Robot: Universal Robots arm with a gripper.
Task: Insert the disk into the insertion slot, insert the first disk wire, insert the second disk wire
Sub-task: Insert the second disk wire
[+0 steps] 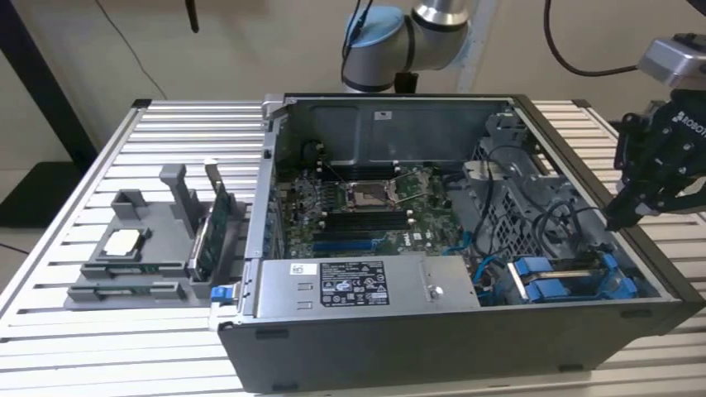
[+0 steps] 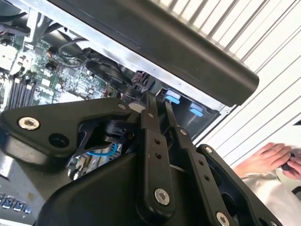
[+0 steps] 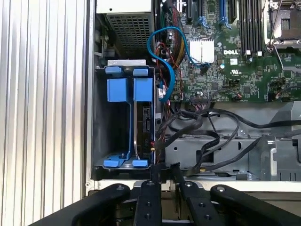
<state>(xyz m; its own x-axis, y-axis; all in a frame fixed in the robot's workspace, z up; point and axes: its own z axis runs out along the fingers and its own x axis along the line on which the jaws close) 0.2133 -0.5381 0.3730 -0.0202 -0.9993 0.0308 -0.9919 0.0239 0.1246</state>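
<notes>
One disk (image 3: 141, 127) seated in insertion slot (image 3: 101, 141), lower left of first wrist view | tool (image 3: 164, 170) part open, holding black cable end, just above bay edge | step: first wire, likely | cable picked up.

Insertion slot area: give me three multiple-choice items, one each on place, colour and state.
1. The gripper hangs: A over the motherboard; B at the case edge by the insertion slot, on the exterior view's right; C over the table.
2. The slot's plastic fittings are: A red; B blue; C yellow.
3. The disk is: A on the table; B in the gripper; C inside the slot.
Answers: B, it hangs beside the bay; B, the tabs are blue in the first wrist view; C, its edge shows between the blue rails.
</notes>
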